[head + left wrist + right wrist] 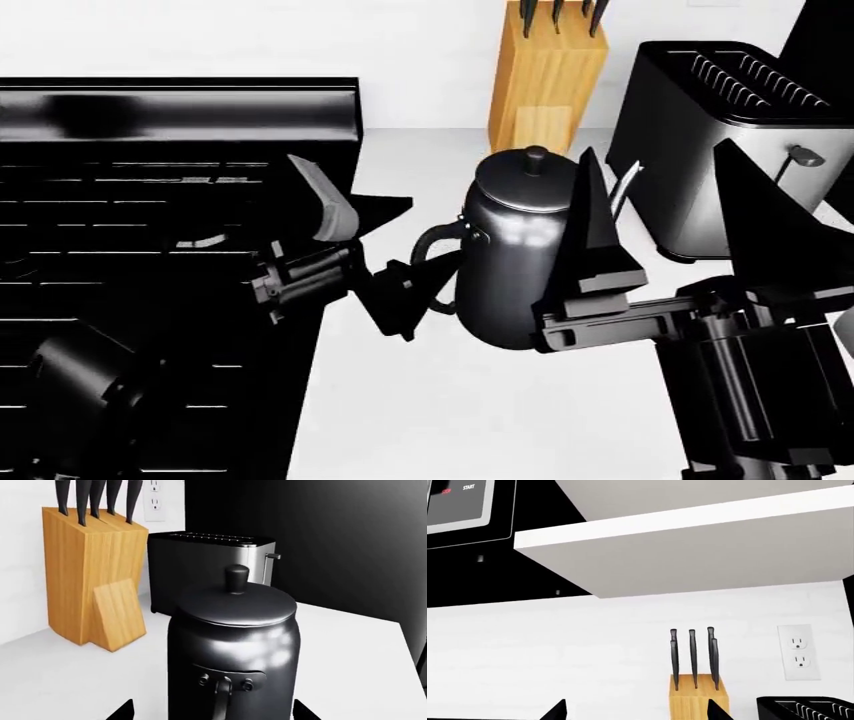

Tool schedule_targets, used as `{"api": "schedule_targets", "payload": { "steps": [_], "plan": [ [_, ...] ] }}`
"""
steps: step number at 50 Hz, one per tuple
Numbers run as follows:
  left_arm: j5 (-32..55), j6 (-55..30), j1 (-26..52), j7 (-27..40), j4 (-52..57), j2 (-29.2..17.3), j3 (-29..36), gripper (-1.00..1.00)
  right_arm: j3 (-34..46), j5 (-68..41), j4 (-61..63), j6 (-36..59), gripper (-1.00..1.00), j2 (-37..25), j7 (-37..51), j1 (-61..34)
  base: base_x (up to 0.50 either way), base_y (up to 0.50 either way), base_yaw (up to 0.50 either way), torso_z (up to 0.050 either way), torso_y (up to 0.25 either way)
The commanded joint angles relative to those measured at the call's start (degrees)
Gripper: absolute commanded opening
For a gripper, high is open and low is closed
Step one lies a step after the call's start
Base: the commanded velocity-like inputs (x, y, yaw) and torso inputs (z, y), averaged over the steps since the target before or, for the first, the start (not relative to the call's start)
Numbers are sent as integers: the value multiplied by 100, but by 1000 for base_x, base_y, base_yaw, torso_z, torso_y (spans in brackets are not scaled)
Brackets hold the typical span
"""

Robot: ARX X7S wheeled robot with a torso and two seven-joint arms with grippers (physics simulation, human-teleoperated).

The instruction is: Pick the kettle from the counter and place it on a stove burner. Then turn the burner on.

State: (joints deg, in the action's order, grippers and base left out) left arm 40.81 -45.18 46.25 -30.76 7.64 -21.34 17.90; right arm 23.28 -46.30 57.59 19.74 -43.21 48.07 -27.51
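Kettle [514, 265] stands on white counter [454, 410] (beside stove [160, 180]).

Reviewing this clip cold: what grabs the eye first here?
The tall polished-steel kettle stands mid-counter, its dark loop handle facing the left gripper, which is open beside it. Behind it sit a wooden knife block and a boxy steel toaster; the black stove fills the left.

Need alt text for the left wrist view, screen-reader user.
A dark, glossy steel kettle with a knobbed lid fills the foreground on a white counter, its handle bracket facing the camera. Behind it stand a wooden knife block and a steel toaster.
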Motion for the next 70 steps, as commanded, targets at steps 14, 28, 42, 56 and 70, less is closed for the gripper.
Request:
{"api": "schedule_targets", "payload": {
  "steps": [14,28,42,56,70],
  "plan": [
    [-447,397,172,-187,-756,218,454,100,50,31,-55,-155,100,-87,13,28,0,0,0,0,0],
    [-336,572,-13,-230,-417,178,417,-100,85,27,-41,-151,100,-118,92,-12,0,0,0,0,0],
    [-81,805,-251,67,138,317,96,-100,142,18,7,-134,100,-154,185,-75,0,0,0,0,0],
    [211,885,-84,915,687,513,-590,-100,190,13,41,-176,100,-216,240,-102,0,0,0,0,1],
    [450,843,-59,1439,1167,540,-959,-100,236,39,37,-290,100,-272,266,-93,0,0,0,0,0]
  ]
}}
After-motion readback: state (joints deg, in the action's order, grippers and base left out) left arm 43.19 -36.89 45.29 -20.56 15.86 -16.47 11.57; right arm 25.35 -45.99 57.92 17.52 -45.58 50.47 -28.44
